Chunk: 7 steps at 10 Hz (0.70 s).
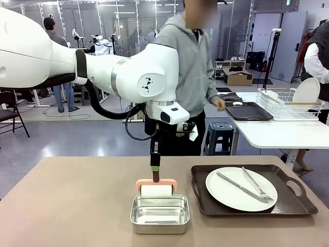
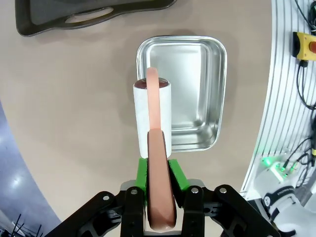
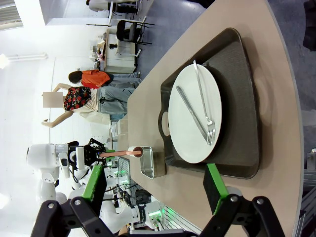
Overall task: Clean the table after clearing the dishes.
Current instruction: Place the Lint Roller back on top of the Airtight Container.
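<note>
Where the front view looks across the matte tan-brown table (image 1: 67,206), the left gripper (image 1: 154,169) points straight down, its jaws clamped on the salmon-pink handle of a lint roller (image 1: 156,189). The roller's white paper roll hangs at the far rim of a small rectangular steel pan (image 1: 160,213). A dark emblem (image 1: 148,84), too small to read as letters, marks the arm's glossy white joint. Just right of the pan lies a dark brown handled tray (image 1: 293,203) bearing a round white plate (image 1: 226,193), with a metal knife (image 1: 239,186) and fork (image 1: 257,186) angled toward each other on it. Beyond, a person (image 1: 193,77) in a grey hoodie reaches toward a second dark tray (image 1: 249,113) on a white table (image 1: 277,135), beside a wire rack (image 1: 288,105). From the left wrist, green pads (image 2: 142,173) press both sides of the handle, and the roll overlaps the shiny pan's rounded rim. From the right wrist, the right gripper (image 3: 154,170) has its jaws wide apart, and the tray, plate and cutlery lie on the tabletop beyond its green-padded fingers (image 3: 215,185).
</note>
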### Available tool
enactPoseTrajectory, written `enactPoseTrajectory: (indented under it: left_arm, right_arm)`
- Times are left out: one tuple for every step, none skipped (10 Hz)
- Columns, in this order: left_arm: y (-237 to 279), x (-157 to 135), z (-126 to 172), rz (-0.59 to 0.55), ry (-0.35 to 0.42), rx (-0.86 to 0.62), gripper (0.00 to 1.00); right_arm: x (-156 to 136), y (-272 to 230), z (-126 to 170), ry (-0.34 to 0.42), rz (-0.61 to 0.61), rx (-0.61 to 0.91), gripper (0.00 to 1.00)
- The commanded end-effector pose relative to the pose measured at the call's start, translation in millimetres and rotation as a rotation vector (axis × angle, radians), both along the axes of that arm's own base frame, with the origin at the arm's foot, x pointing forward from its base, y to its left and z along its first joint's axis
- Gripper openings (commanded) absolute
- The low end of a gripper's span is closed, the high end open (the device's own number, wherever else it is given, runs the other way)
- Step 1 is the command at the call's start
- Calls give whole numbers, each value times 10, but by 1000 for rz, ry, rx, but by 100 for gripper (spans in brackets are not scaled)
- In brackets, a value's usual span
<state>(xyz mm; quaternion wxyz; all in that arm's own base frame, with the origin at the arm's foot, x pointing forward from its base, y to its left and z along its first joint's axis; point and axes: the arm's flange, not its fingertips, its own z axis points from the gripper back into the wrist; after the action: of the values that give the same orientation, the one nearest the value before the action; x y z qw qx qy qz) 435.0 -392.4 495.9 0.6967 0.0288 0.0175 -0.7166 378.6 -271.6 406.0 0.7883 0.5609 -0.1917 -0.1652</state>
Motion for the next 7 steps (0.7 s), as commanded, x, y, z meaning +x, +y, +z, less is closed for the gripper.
enactPoseTrajectory:
  left_arm:
    - [-17,-8,-54,-17,-33,-3,22]
    - [-55,-2,-107,-24,-24,28,22]
    - [-69,12,-183,-10,-25,44,22]
    - [-67,34,-238,-14,-8,44,22]
    - [-82,54,-328,-19,16,38,22]
    - [-85,79,-391,-6,18,47,22]
    - [-89,112,-465,2,16,29,22]
  right_arm:
    - [-16,1,24,-5,0,2,100]
    - [-16,1,24,-5,0,2,100]
    - [-16,1,24,-5,0,2,100]
    - [-16,1,24,-5,0,2,100]
    - [-16,1,24,-5,0,2,100]
    - [-16,1,24,-5,0,2,100]
    - [-16,1,24,-5,0,2,100]
